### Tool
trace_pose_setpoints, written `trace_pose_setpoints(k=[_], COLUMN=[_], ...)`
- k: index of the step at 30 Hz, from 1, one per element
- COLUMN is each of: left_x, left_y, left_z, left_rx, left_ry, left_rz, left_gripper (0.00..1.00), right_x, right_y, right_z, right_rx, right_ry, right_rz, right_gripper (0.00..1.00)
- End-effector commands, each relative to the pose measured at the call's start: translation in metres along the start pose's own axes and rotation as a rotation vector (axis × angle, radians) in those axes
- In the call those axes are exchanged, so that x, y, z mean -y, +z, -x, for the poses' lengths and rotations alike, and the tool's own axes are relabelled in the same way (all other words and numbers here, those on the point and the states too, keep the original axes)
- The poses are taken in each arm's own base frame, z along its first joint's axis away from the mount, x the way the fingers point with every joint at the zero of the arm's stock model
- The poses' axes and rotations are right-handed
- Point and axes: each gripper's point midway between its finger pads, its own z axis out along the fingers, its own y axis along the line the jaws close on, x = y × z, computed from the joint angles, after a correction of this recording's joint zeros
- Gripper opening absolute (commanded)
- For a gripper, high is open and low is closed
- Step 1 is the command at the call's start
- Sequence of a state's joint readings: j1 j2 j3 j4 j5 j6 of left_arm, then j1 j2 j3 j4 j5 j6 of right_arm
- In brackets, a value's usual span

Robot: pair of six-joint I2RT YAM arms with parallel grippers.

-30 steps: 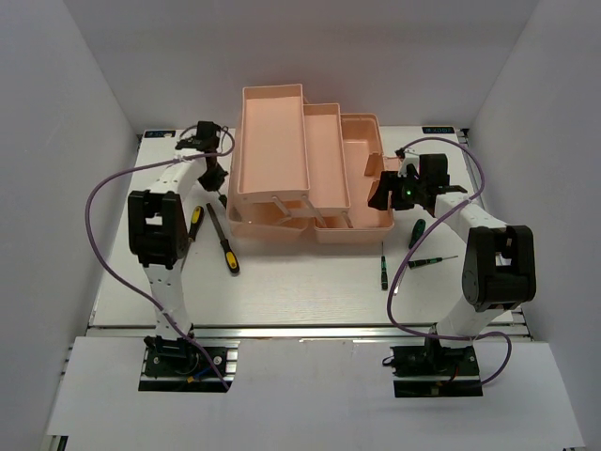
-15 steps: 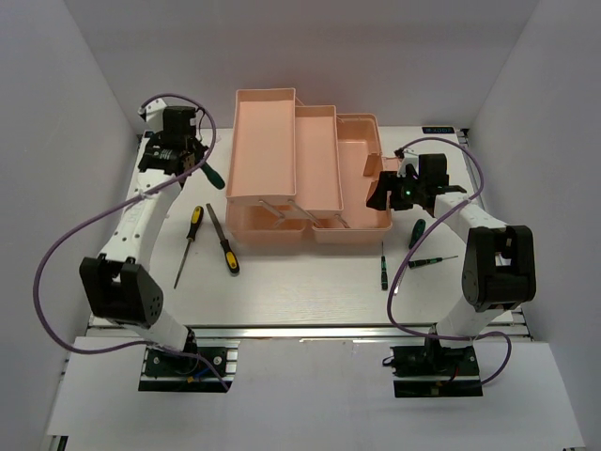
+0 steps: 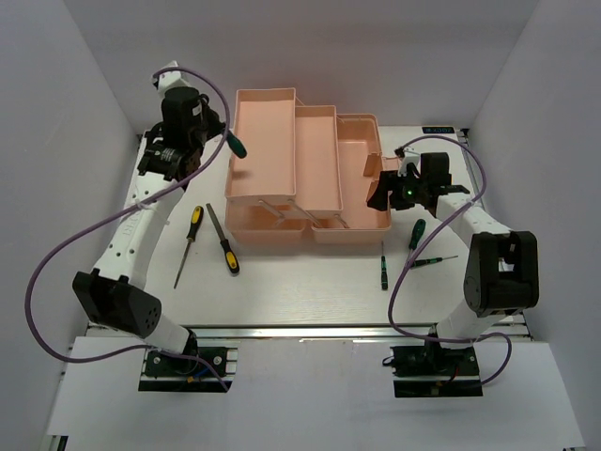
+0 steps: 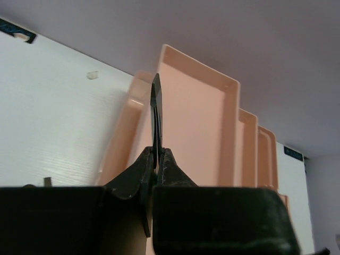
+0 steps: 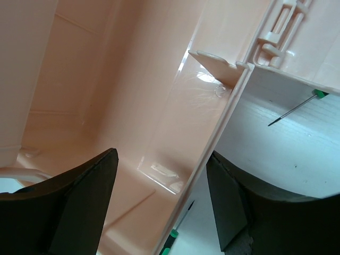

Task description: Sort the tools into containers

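Observation:
The salmon-pink toolbox (image 3: 302,178) stands open, its stepped trays spread out. My left gripper (image 3: 214,141) is raised at the far-left tray's left rim, shut on a green-handled screwdriver (image 3: 236,146). In the left wrist view the gripper (image 4: 156,154) pinches the thin dark tool (image 4: 155,103) over that tray (image 4: 202,127). My right gripper (image 3: 381,194) is open and empty at the toolbox's right wall. In the right wrist view it (image 5: 162,159) straddles that wall (image 5: 212,143).
On the table left of the box lie a yellow-handled screwdriver (image 3: 189,237) and a black-and-yellow one (image 3: 223,241). To the right front lie a small precision driver (image 3: 383,271), a green-handled one (image 3: 416,232) and a thin one (image 3: 433,261). White walls enclose the table.
My left arm rose from the table beside the box with the green-handled screwdriver and carried it up to the left tray's rim. The right arm barely moved.

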State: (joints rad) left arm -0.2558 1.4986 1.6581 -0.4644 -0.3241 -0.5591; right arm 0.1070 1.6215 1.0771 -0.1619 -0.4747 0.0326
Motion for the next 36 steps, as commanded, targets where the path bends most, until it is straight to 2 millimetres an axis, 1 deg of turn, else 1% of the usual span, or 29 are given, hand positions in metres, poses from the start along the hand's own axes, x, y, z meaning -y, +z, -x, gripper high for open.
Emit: trace_pose_setpoints(k=[1, 4, 6, 7, 8, 9, 10, 11, 12, 13, 15, 16, 17, 18, 20, 21, 22, 23, 24, 26, 27, 28, 29, 31, 32, 33, 34, 35, 36], left_x=[0.036, 0.047, 0.056, 0.057, 0.064, 0.067, 0.065, 0.073, 0.073, 0.068, 0.061, 0.055, 0.052, 0.048, 0.047, 0.046, 0.045, 0.045, 0.046, 0.051, 0.059, 0.059, 0.062, 0.067, 0.071, 0.071, 0.071, 0.066, 0.067], left_y=[-0.011, -0.016, -0.013, -0.011, -0.003, 0.001, 0.004, 0.005, 0.014, 0.015, 0.026, 0.026, 0.028, 0.033, 0.036, 0.038, 0.042, 0.044, 0.045, 0.046, 0.043, 0.044, 0.041, 0.037, 0.028, 0.026, 0.022, 0.008, 0.004], left_z=[0.017, 0.027, 0.029, 0.021, 0.011, 0.002, -0.014, -0.03, -0.047, -0.063, -0.081, -0.091, -0.096, -0.103, -0.108, -0.111, -0.115, -0.115, -0.115, -0.11, -0.106, -0.105, -0.097, -0.083, -0.071, -0.059, -0.05, -0.041, -0.031], left_rx=[0.037, 0.062, 0.052, 0.019, -0.025, -0.061, -0.12, -0.185, -0.238, -0.298, -0.357, -0.4, -0.42, -0.444, -0.463, -0.471, -0.479, -0.479, -0.476, -0.456, -0.451, -0.445, -0.427, -0.385, -0.355, -0.307, -0.279, -0.246, -0.2], left_ry=[0.033, 0.061, 0.079, 0.092, 0.102, 0.115, 0.131, 0.143, 0.174, 0.184, 0.207, 0.221, 0.231, 0.253, 0.268, 0.275, 0.279, 0.279, 0.275, 0.269, 0.252, 0.251, 0.246, 0.24, 0.235, 0.232, 0.227, 0.22, 0.207], left_rz=[-0.109, -0.134, -0.16, -0.162, -0.193, -0.208, -0.211, -0.267, -0.278, -0.27, -0.24, -0.219, -0.207, -0.193, -0.189, -0.185, -0.182, -0.182, -0.182, -0.194, -0.228, -0.23, -0.238, -0.248, -0.262, -0.251, -0.249, -0.242, -0.252], left_gripper=[0.0, 0.0, 0.0, 0.0, 0.0, 0.0, 0.0, 0.0, 0.0, 0.0, 0.01, 0.06, 0.15, 0.19, 0.29, 0.4, 0.45, 0.5, 0.59, 0.67, 0.72, 0.72, 0.72, 0.73, 0.75, 0.76, 0.81, 0.85, 0.89], right_x=[-0.018, -0.018, -0.018, -0.017, -0.017, -0.016, -0.016, -0.016, -0.018, -0.017, -0.017, -0.013, -0.01, -0.004, 0.005, 0.01, 0.018, 0.024, 0.036, 0.055, 0.065, 0.065, 0.074, 0.081, 0.084, 0.086, 0.088, 0.091, 0.094], right_y=[-0.015, -0.018, -0.018, -0.018, -0.018, -0.02, -0.021, -0.022, -0.025, -0.028, -0.034, -0.038, -0.04, -0.044, -0.049, -0.051, -0.054, -0.056, -0.063, -0.07, -0.076, -0.076, -0.08, -0.083, -0.083, -0.083, -0.081, -0.079, -0.077], right_z=[0.027, 0.028, 0.027, 0.025, 0.026, 0.026, 0.025, 0.024, 0.025, 0.022, 0.022, 0.021, 0.02, 0.019, 0.016, 0.012, 0.011, 0.01, 0.009, 0.002, -0.002, -0.006, -0.011, -0.022, -0.031, -0.036, -0.04, -0.049, -0.053], right_rx=[0.082, 0.088, 0.087, 0.08, 0.082, 0.08, 0.073, 0.07, 0.07, 0.057, 0.063, 0.065, 0.064, 0.067, 0.064, 0.062, 0.064, 0.059, 0.069, 0.062, 0.06, 0.053, 0.046, 0.03, 0.012, 0.003, 0.002, -0.014, -0.019], right_ry=[-0.085, -0.088, -0.087, -0.083, -0.105, -0.116, -0.14, -0.153, -0.177, -0.206, -0.227, -0.227, -0.231, -0.224, -0.183, -0.153, -0.125, -0.105, -0.046, 0.007, 0.05, 0.074, 0.106, 0.176, 0.195, 0.21, 0.231, 0.253, 0.268], right_rz=[0.039, 0.033, 0.03, 0.029, 0.026, 0.023, 0.023, 0.023, 0.032, 0.035, 0.045, 0.036, 0.025, -0.001, -0.031, -0.055, -0.081, -0.118, -0.165, -0.26, -0.33, -0.331, -0.385, -0.441, -0.466, -0.477, -0.485, -0.502, -0.513], right_gripper=[0.72, 0.73, 0.73, 0.73, 0.74, 0.76, 0.85, 0.89, 0.89, 0.9, 0.89, 0.89, 0.89, 0.89, 0.89, 0.89, 0.89, 0.89, 0.89, 0.89, 0.88, 0.87, 0.85, 0.8, 0.78, 0.74, 0.72, 0.7, 0.67])
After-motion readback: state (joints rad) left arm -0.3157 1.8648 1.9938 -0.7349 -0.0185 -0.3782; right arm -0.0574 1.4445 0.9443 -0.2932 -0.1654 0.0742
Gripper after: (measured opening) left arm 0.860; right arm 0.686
